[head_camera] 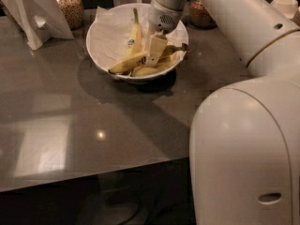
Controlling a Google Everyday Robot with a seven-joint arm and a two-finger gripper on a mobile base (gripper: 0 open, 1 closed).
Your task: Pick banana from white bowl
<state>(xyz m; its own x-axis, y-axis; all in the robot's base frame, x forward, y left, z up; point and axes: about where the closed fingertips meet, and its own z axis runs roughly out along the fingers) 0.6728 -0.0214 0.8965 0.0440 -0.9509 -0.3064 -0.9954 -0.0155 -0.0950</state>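
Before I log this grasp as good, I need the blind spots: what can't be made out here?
- Camera view: the claw, down in the white bowl, covers the middle of the banana, so contact there is hidden.
- Camera view: the arm hides the bowl's far-right rim and part of a jar behind.
- Camera view: the lower bananas are overlapped by those on top.

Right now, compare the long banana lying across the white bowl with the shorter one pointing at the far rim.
The long banana lies crosswise and ends in a dark stem tip; the shorter banana points away, green stem toward the far rim. The gripper hangs over the long banana's middle; the shorter banana is uncovered. Both wear a blue sticker and rest in the white bowl.
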